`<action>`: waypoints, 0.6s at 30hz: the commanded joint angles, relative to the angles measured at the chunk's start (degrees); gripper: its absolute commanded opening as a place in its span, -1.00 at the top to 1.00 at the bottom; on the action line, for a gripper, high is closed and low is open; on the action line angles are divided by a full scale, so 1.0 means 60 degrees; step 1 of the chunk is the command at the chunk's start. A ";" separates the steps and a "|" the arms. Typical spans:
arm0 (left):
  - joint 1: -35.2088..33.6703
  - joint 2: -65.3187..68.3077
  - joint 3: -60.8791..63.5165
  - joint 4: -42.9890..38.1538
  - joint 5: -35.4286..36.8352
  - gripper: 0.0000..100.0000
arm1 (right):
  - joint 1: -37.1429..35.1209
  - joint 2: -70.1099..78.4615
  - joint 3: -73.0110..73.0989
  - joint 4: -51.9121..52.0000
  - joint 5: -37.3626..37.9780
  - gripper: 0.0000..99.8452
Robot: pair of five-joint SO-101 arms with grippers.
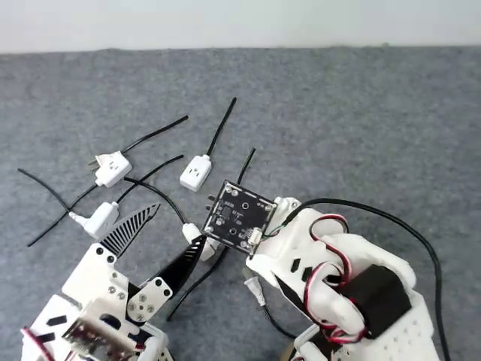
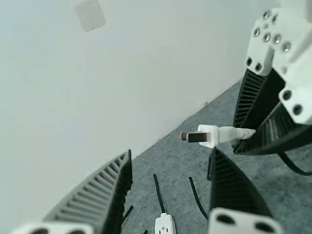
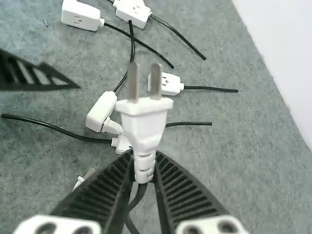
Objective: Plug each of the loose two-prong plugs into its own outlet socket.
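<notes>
Here we see the right gripper (image 3: 144,168), near the high view's lower centre, pinching a white plug (image 3: 142,114) by its tail, prongs past its tips, while the left gripper (image 1: 177,224), lower left, gapes empty beside it.

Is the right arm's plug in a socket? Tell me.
No: the plug is held in the right fingers, both prongs bare.

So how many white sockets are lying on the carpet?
3 for sure: one socket in the middle, a second to its left, a third nearer the left end effector. The white piece at that end effector's fingertip may be a fourth; more may be hidden.
</notes>
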 commanded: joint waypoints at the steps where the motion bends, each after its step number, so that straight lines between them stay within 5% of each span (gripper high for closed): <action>1: 0.0029 -0.0132 -0.0374 0.0073 0.0088 0.48 | 0.0110 -0.0095 0.0147 -0.0462 0.0029 0.98; 9: 0.0938 -0.0132 -0.0242 -0.0015 0.0073 0.48 | 0.0066 -0.0110 0.0220 -0.0388 0.0015 0.98; 18: 0.0513 -0.0132 0.1092 -0.1099 -0.0264 0.48 | -0.0989 -0.0198 0.0176 0.0359 -0.0103 0.98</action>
